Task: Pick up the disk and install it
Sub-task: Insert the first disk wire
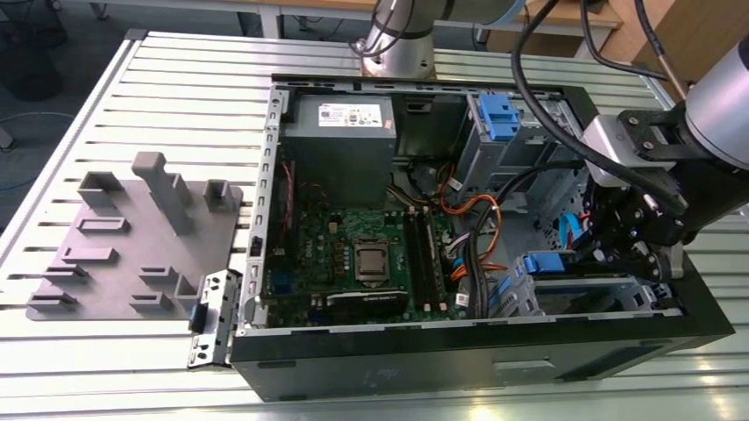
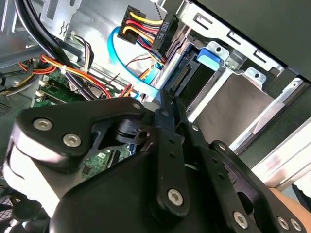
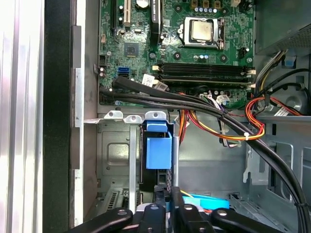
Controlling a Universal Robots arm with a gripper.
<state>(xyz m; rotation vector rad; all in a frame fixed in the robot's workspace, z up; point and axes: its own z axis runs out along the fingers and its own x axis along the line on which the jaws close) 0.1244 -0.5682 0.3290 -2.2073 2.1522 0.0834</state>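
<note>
Exterior view: black gripper (image 1: 629,235) low inside the open black computer case (image 1: 468,360), over the flat silver disk with blue rails (image 1: 574,279) seated in the metal drive cage. Second wrist view: disk (image 2: 231,104) in its bay, blue tab up. First wrist view: blue tab (image 3: 158,145) between cage rails; jaw state cannot be told.

Nothing here reads clearly. The white sticker (image 1: 343,115) on the grey power-supply box (image 1: 340,132) carries print too small to make out, and the markings on the green circuit board (image 3: 170,43) are just as illegible.
</note>
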